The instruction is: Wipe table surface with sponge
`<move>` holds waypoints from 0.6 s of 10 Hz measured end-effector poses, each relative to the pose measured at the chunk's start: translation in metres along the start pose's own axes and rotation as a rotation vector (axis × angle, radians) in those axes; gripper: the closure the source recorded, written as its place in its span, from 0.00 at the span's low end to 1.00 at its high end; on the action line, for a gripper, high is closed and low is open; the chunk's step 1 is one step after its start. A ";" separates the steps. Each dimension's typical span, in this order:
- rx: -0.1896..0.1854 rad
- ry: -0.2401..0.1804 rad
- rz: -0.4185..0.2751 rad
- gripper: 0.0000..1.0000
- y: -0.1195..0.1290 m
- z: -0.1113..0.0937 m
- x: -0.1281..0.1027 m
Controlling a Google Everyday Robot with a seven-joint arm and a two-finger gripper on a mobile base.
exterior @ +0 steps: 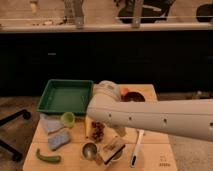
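Jaws wide, nothing in them. The gripper is hidden behind my arm (150, 117), over mid-table. Sponge (59, 140) lies near-left on the table surface (155, 150), just nearer than the folded cloth (48, 123). I'd swing left, drop straight down, pinch across sponge's short side, w/o snagging cloth.

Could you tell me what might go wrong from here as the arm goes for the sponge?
The arm hides the pincer over mid-table, apart from the sponge. Reaching for it, it could knock the green cup or grab the folded cloth instead. Wiping the table surface may sweep the cluttered items off.
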 end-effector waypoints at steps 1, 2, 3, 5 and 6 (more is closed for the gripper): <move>0.006 0.004 -0.027 0.20 -0.005 -0.003 -0.015; 0.014 0.009 -0.061 0.20 -0.010 -0.006 -0.032; 0.019 0.015 -0.089 0.20 -0.013 -0.009 -0.046; 0.020 0.021 -0.137 0.20 -0.019 -0.011 -0.069; 0.013 0.017 -0.173 0.20 -0.025 -0.010 -0.087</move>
